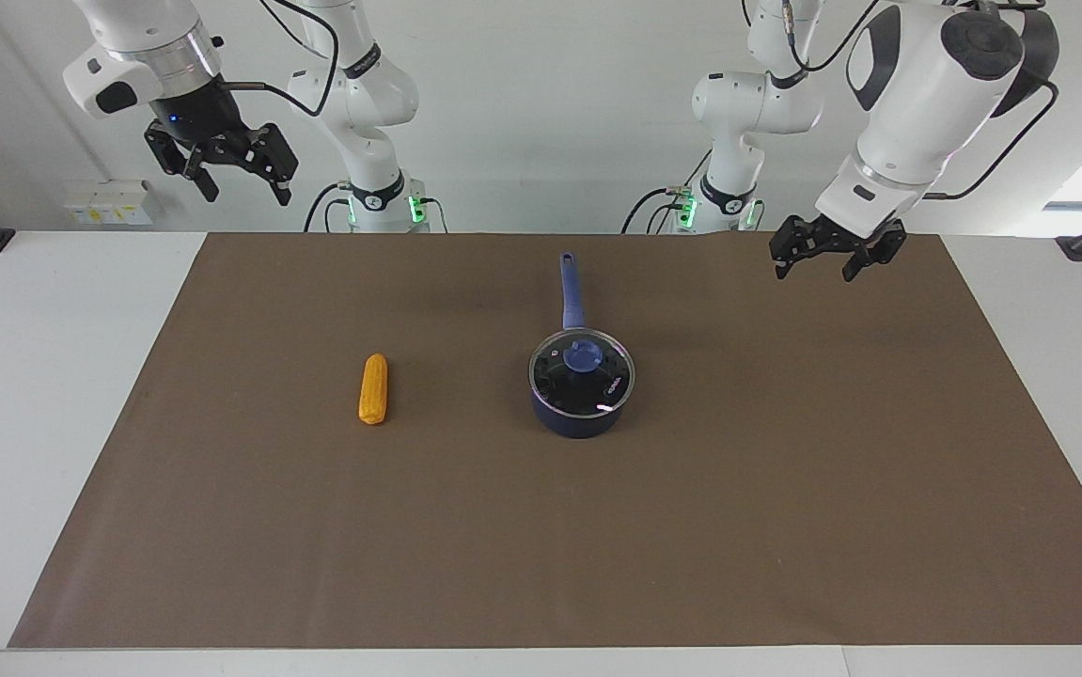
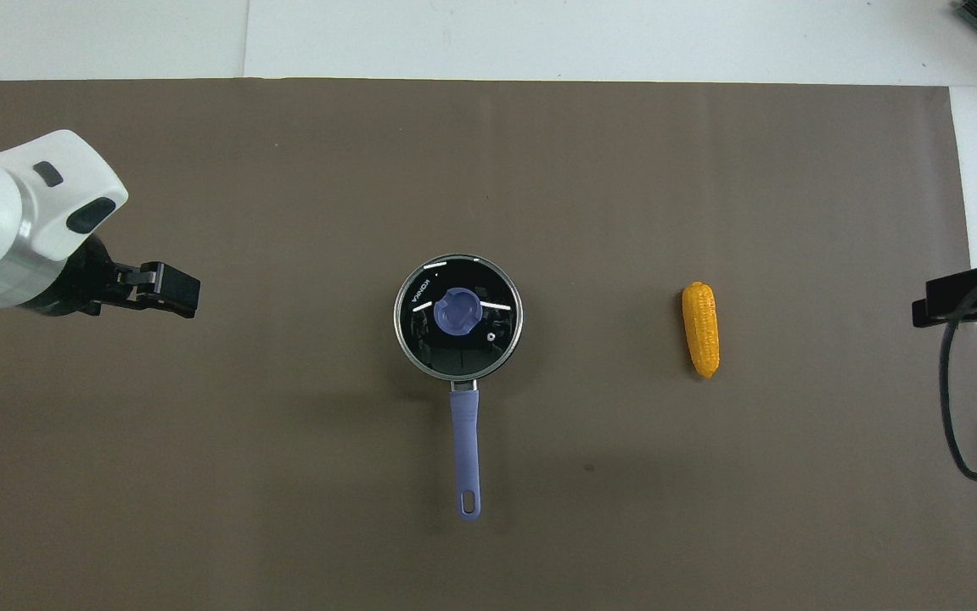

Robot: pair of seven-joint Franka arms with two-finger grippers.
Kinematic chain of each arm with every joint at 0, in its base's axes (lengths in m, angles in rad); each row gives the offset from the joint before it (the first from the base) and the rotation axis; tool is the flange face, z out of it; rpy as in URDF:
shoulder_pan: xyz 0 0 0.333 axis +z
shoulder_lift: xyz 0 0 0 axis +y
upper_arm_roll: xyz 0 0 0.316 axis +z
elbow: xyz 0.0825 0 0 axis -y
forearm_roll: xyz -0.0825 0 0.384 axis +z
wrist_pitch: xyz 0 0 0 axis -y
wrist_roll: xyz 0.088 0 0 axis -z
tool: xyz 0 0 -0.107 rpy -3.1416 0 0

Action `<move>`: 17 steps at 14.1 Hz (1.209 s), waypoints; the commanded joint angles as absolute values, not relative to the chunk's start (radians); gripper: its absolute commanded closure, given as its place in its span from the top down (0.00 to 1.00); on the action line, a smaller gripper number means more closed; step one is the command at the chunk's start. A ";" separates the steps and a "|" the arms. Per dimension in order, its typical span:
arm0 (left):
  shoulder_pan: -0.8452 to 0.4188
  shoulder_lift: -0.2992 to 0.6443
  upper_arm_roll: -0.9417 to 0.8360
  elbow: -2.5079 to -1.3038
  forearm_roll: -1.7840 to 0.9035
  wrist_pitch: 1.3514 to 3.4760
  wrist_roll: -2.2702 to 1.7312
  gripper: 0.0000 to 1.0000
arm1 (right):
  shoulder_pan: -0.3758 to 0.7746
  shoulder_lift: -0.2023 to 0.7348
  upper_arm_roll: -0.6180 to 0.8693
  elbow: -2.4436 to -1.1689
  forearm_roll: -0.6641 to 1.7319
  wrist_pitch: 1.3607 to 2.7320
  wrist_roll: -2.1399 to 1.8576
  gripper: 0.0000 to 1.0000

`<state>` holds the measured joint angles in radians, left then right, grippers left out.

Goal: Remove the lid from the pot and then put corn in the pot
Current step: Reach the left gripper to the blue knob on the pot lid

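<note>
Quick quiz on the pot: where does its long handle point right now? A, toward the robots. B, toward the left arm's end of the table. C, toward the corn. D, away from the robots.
A: the pot sits with the lid on it, and its handle runs straight toward the robots' bases, not sideways to the corn.

lid (image 1: 582, 373) on pot (image 1: 578, 418), corn (image 1: 373, 388) beside

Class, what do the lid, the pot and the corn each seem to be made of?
Lid: clear glass, probably; it shows bright reflections and the dark inside, with a thin metal-looking rim and matte blue knob.
Pot: smooth navy coating, perhaps enamelled metal.
Corn: likely plastic; even yellow-orange, moulded kernel rows.
</note>
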<state>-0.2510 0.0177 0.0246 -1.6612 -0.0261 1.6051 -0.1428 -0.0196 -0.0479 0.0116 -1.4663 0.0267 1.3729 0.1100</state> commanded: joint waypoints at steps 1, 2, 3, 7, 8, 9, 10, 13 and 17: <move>-0.313 0.021 0.037 -1.695 -0.023 1.675 -0.225 1.00 | -0.031 -0.074 0.021 -1.494 0.034 1.373 0.106 1.00; -0.336 0.043 0.037 -1.694 -0.023 1.690 -0.260 1.00 | -0.031 -0.074 0.020 -1.494 0.034 1.373 0.106 1.00; -0.356 0.052 0.037 -1.694 -0.023 1.712 -0.297 1.00 | -0.031 -0.074 0.021 -1.494 0.034 1.373 0.106 1.00; -0.420 0.118 0.035 -1.694 -0.034 1.802 -0.426 1.00 | -0.031 -0.074 0.021 -1.496 0.034 1.373 0.106 1.00; -0.439 0.127 0.035 -1.694 -0.034 1.818 -0.446 1.00 | -0.031 -0.075 0.021 -1.496 0.034 1.373 0.106 1.00; -0.454 0.146 0.035 -1.689 -0.034 1.830 -0.465 1.00 | -0.031 -0.075 0.021 -1.496 0.034 1.373 0.106 1.00; -0.471 0.179 0.035 -1.677 -0.029 1.836 -0.488 1.00 | -0.031 -0.075 0.021 -1.497 0.034 1.373 0.106 1.00; -0.515 0.225 0.035 -1.674 -0.025 1.905 -0.552 1.00 | -0.031 -0.078 0.021 -1.506 0.034 1.385 0.107 1.00; -0.566 0.294 0.035 -1.646 -0.020 1.968 -0.661 1.00 | -0.026 -0.081 0.021 -1.572 0.034 1.485 0.110 1.00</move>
